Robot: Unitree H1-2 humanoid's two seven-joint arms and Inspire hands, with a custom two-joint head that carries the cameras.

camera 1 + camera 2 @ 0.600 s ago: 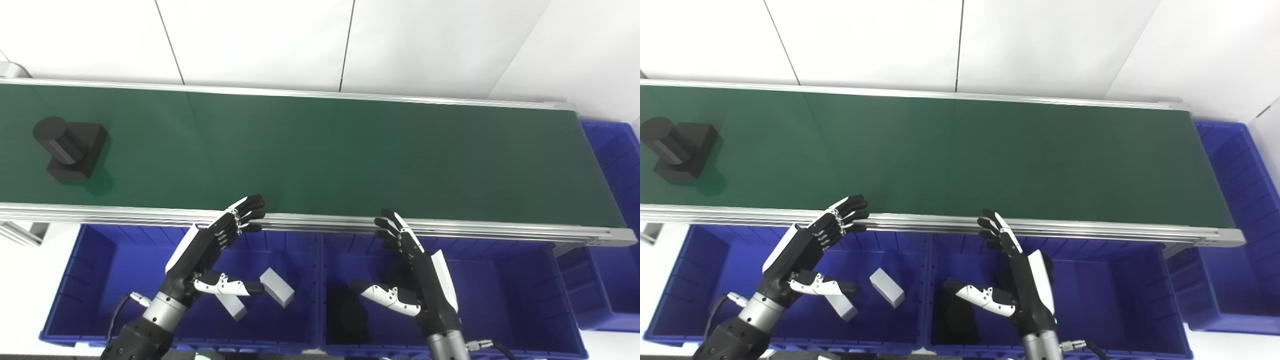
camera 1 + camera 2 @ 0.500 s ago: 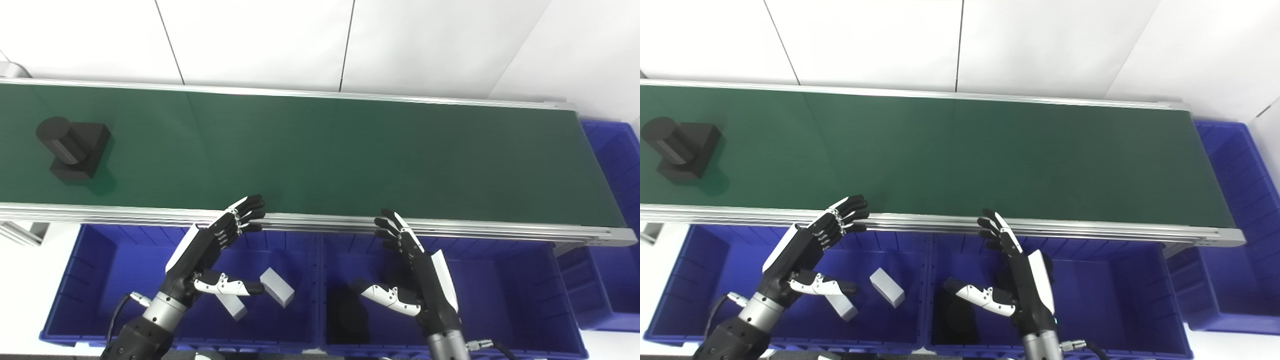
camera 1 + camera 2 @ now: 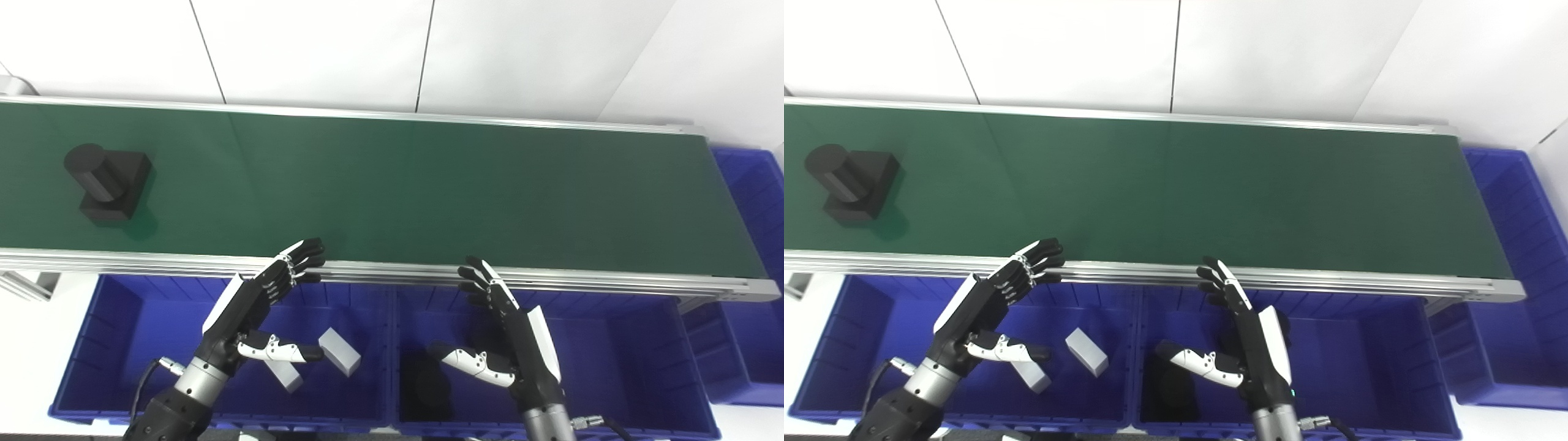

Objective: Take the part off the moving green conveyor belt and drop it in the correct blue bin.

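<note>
Left eye view: the green conveyor belt [image 3: 429, 184] was seen running across the frame, with two blue bins [image 3: 110, 343] set below its near rail. The black part [image 3: 107, 184], a cylinder on a block, lay at the belt's far left, its long axis slanting from far-right to near-left. It was well apart from both hands; the left hand [image 3: 254, 306] was nearer, the right hand [image 3: 508, 331] farther, each held empty with fingers spread by the near rail.

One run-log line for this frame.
black part: on belt, far left | left hand: open | right hand: open | both over blue bins
</note>
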